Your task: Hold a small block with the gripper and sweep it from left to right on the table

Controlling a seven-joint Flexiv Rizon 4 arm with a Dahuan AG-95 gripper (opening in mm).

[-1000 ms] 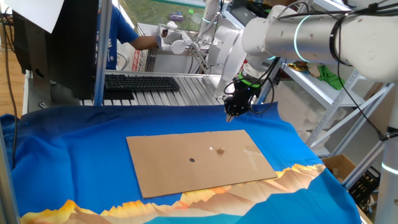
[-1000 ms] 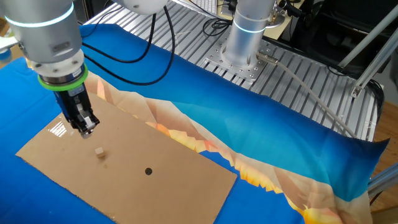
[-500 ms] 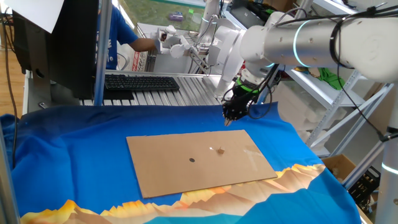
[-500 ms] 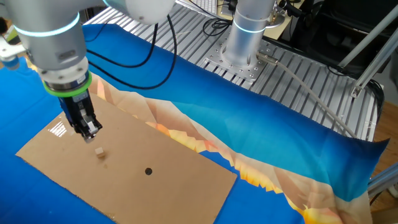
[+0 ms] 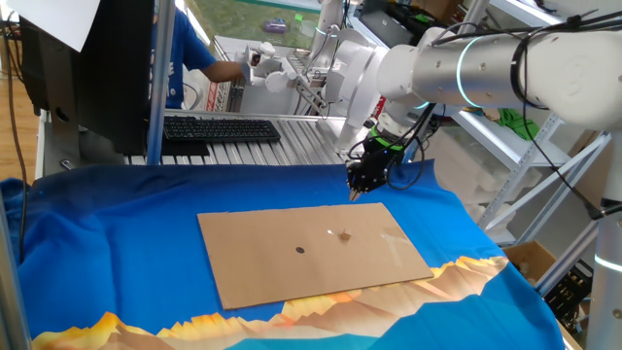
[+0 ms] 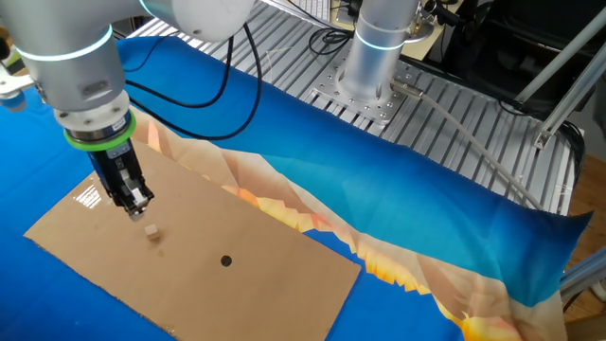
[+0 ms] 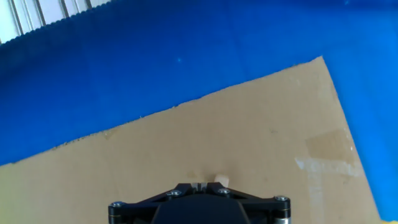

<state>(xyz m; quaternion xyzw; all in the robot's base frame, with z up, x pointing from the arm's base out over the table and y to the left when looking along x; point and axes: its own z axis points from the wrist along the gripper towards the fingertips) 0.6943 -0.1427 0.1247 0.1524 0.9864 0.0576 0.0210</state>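
Observation:
The small block (image 5: 344,233) is a tiny pale cube lying loose on the brown cardboard sheet (image 5: 262,258), which rests on the blue-clothed table (image 5: 117,233). My gripper (image 5: 356,194) hangs over the far edge of the sheet, shut, with nothing between its fingers. From the other side, the gripper (image 6: 135,210) hovers just above and left of the block (image 6: 151,231), apart from it. In the hand view the shut fingertips (image 7: 198,185) sit at the bottom edge, and the block (image 7: 219,180) peeks out just to their right.
A small dark dot (image 5: 299,250) marks the cardboard near the block. Behind the table stand a black keyboard (image 5: 219,128) on a slatted metal bench, a white robot hand (image 5: 267,58) and a monitor (image 5: 97,68). The arm's base (image 6: 379,57) rises behind the cloth.
The gripper has come down a little and shifted slightly toward the block, staying shut. The block and the dot have not moved.

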